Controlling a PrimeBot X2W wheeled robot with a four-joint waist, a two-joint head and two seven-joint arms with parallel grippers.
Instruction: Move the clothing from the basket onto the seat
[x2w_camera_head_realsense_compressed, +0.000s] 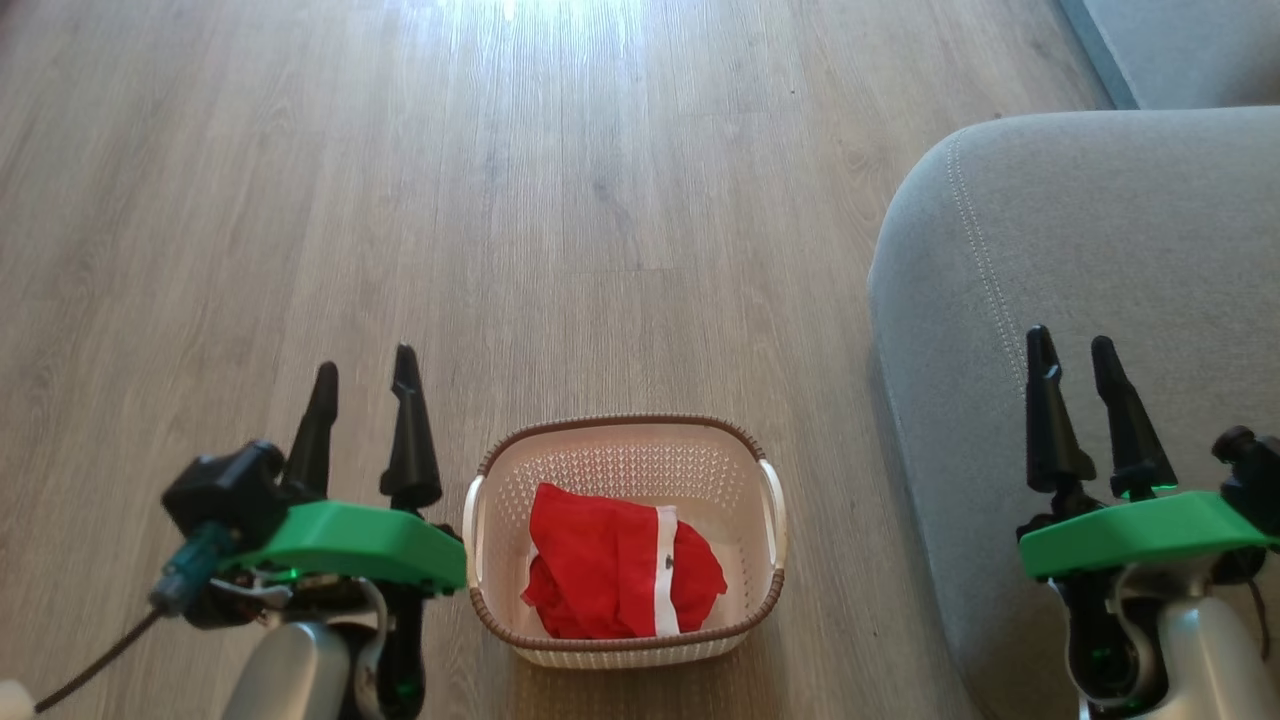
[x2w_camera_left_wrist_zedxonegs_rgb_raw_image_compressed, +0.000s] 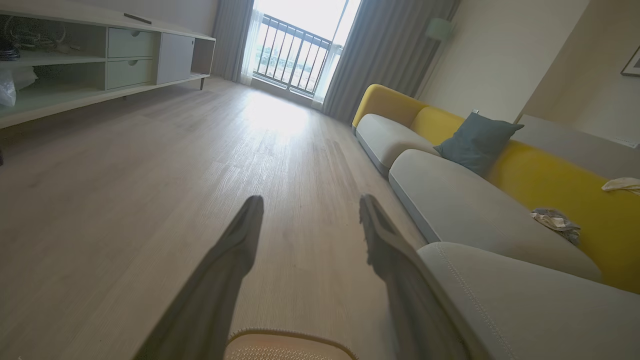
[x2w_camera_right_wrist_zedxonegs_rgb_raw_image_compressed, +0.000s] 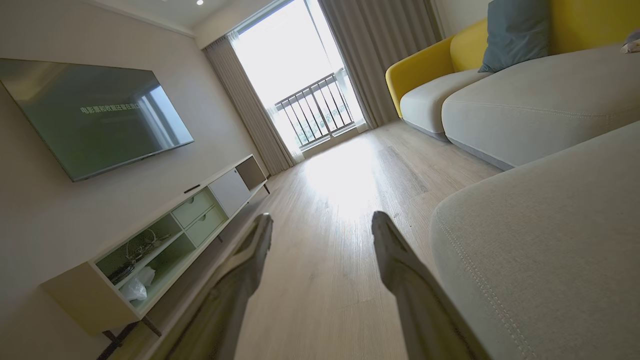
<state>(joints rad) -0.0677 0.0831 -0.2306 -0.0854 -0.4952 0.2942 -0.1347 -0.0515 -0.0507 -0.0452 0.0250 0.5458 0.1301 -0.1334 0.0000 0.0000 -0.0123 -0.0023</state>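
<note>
The cream basket (x2w_camera_head_realsense_compressed: 770, 520) with a brown braided rim stands on the wood floor at the bottom centre of the head view. Inside it lies the red clothing (x2w_camera_head_realsense_compressed: 600, 570), crumpled, with a white trim band and a small dark button. The grey seat (x2w_camera_head_realsense_compressed: 1100, 260) with a stitched seam fills the right side. My left gripper (x2w_camera_head_realsense_compressed: 365, 375) hangs open just left of the basket, nothing between its fingers. My right gripper (x2w_camera_head_realsense_compressed: 1070, 345) is open over the seat. The left wrist view shows the basket's rim (x2w_camera_left_wrist_zedxonegs_rgb_raw_image_compressed: 285, 335) below the open left gripper (x2w_camera_left_wrist_zedxonegs_rgb_raw_image_compressed: 310, 202); the right wrist view shows the seat (x2w_camera_right_wrist_zedxonegs_rgb_raw_image_compressed: 550, 240) beside the open right gripper (x2w_camera_right_wrist_zedxonegs_rgb_raw_image_compressed: 320, 220).
Bare wood floor (x2w_camera_head_realsense_compressed: 450, 200) stretches ahead of the basket. A second grey cushion (x2w_camera_head_realsense_compressed: 1190, 50) lies at the top right. A low TV cabinet (x2w_camera_right_wrist_zedxonegs_rgb_raw_image_compressed: 165, 235) lines the left wall, and the yellow-backed sofa (x2w_camera_left_wrist_zedxonegs_rgb_raw_image_compressed: 550, 170) carries a blue pillow (x2w_camera_left_wrist_zedxonegs_rgb_raw_image_compressed: 475, 140) and loose cloths.
</note>
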